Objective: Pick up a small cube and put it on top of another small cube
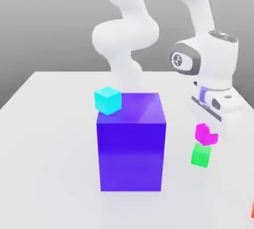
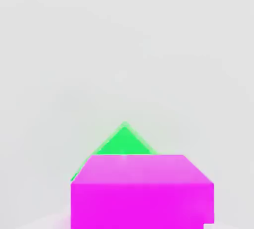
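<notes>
Magenta cube (image 2: 142, 193) sits turned cornerwise relative to green cube (image 2: 123, 143) beneath.

Big blue-purple block (image 1: 131, 146) stands well apart from hand (image 1: 211, 133)

The light is bright and soft all over. The white table (image 1: 44, 124) shows only faint, pale shadows. The big blue-purple block (image 1: 130, 143) has a shiny, lighter top. In the hand view, edges look soft and blurry.
</notes>
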{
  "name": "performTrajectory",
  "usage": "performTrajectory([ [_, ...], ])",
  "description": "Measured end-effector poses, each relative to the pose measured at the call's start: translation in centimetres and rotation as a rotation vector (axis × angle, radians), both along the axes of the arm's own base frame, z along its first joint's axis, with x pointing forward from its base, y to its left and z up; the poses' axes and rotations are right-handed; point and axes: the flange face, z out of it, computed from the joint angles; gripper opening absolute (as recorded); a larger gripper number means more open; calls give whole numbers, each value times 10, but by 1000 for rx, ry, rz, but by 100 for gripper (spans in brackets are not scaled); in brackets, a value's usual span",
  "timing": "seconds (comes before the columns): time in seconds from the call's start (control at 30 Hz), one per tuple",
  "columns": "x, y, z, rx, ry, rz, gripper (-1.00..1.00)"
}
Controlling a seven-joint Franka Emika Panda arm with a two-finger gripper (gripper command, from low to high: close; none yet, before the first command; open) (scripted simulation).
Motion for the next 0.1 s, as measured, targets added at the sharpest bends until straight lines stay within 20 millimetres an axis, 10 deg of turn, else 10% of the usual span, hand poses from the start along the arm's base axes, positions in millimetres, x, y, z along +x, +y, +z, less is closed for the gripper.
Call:
performTrajectory([
  [0.03, 0, -1, -5, 0, 0, -1, 100],
  [0.1, 0, -1, -5, 0, 0, -1, 100],
])
